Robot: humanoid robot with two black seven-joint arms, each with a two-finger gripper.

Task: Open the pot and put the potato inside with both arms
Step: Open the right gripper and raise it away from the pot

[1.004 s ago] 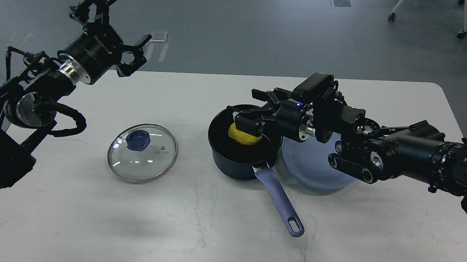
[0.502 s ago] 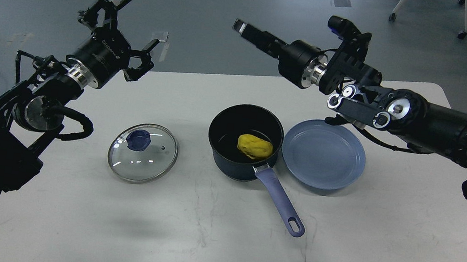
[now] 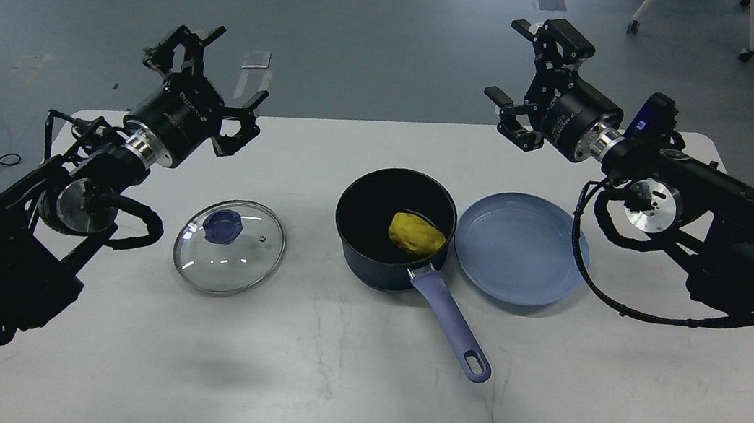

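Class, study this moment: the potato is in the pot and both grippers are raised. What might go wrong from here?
1. The pot's handle juts toward the table's near edge; an arm sweeping low might catch it and spin the pot, possibly tipping the potato out.
2. The pot sits right beside the blue plate; a knock could shove one into the other.
3. The glass lid lies below the left gripper; lowering that arm may strike it.
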